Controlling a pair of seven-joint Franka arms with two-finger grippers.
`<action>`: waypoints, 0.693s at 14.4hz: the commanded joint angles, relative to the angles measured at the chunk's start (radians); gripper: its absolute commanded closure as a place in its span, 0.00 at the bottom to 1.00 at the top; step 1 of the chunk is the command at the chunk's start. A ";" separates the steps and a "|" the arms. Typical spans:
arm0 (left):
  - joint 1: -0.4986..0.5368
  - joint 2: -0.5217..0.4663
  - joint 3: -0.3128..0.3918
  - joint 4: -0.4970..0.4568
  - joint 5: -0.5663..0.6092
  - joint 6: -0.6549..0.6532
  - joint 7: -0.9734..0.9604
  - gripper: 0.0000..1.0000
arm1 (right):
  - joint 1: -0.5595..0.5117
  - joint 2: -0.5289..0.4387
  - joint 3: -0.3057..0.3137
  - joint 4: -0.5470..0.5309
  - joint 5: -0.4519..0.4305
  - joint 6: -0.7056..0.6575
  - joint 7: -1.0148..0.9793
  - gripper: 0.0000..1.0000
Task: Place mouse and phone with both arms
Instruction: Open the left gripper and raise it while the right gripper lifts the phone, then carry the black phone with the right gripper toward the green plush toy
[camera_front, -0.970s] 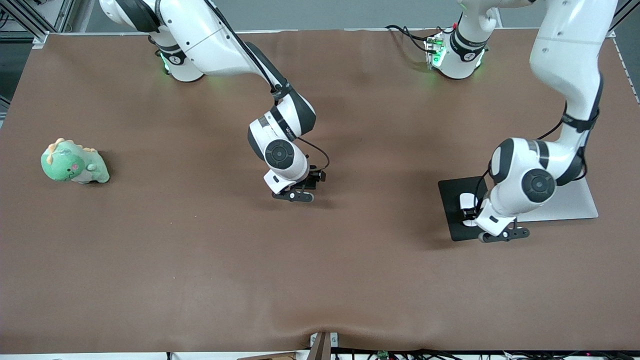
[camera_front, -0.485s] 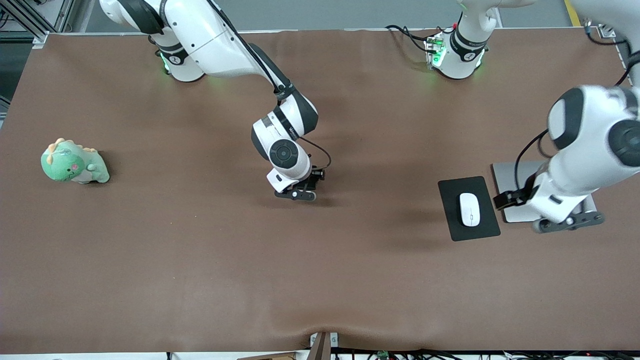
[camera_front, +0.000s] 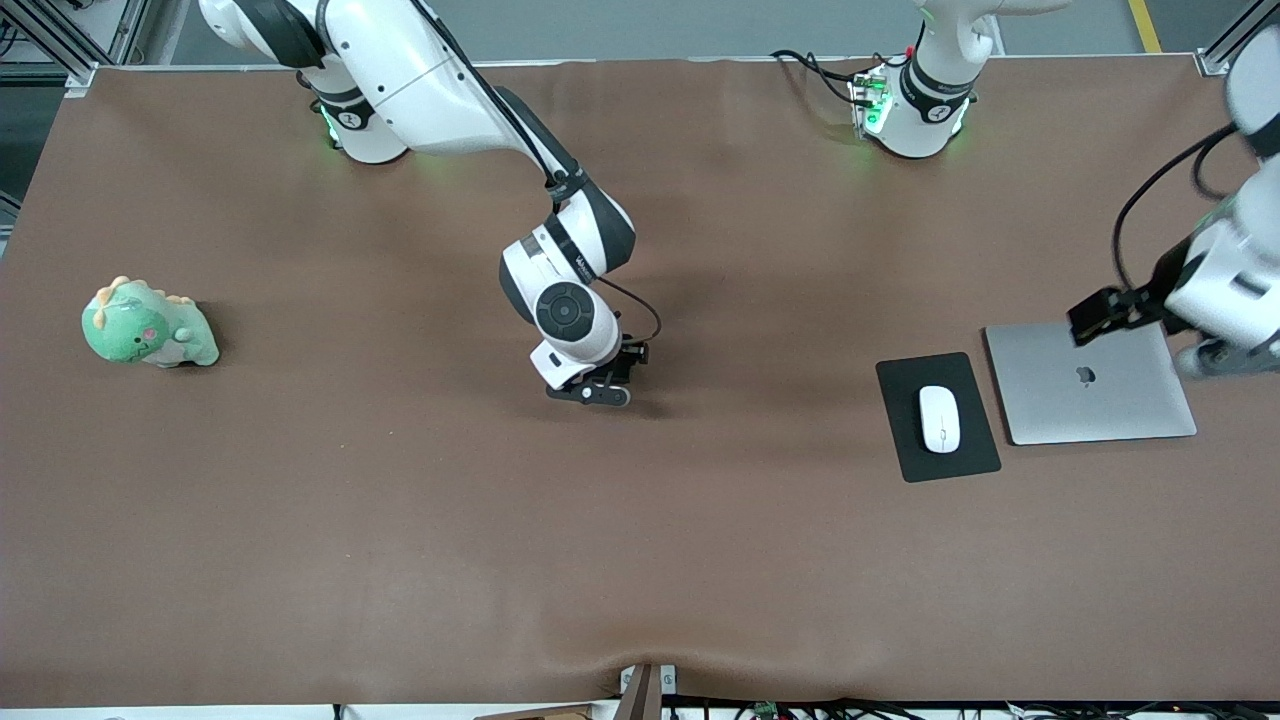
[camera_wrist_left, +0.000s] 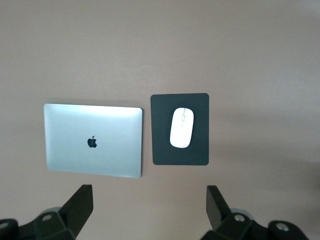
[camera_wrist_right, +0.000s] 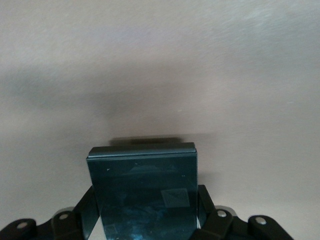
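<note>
The white mouse lies on a black mouse pad; both also show in the left wrist view, the mouse on the pad. My left gripper is open and empty, raised high over the table by the laptop, at the left arm's end. My right gripper is low over the middle of the table. It is shut on the black glossy phone, held upright between its fingers. The phone is mostly hidden in the front view.
A closed silver laptop lies beside the mouse pad, toward the left arm's end, and also shows in the left wrist view. A green dinosaur plush sits near the right arm's end of the table.
My left gripper has let go of the mouse on the pad, then risen and swung away toward the left arm's end. My right gripper with the phone has barely moved.
</note>
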 joint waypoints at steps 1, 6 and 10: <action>0.009 -0.067 -0.001 -0.001 0.006 -0.059 0.038 0.00 | -0.035 -0.040 0.003 0.004 0.005 -0.058 0.027 1.00; 0.041 -0.122 -0.007 -0.035 -0.054 -0.076 0.069 0.00 | -0.118 -0.075 -0.007 -0.011 -0.012 -0.110 0.033 1.00; 0.021 -0.159 0.008 -0.073 -0.063 -0.076 0.078 0.00 | -0.121 -0.098 -0.075 -0.037 -0.013 -0.121 0.013 1.00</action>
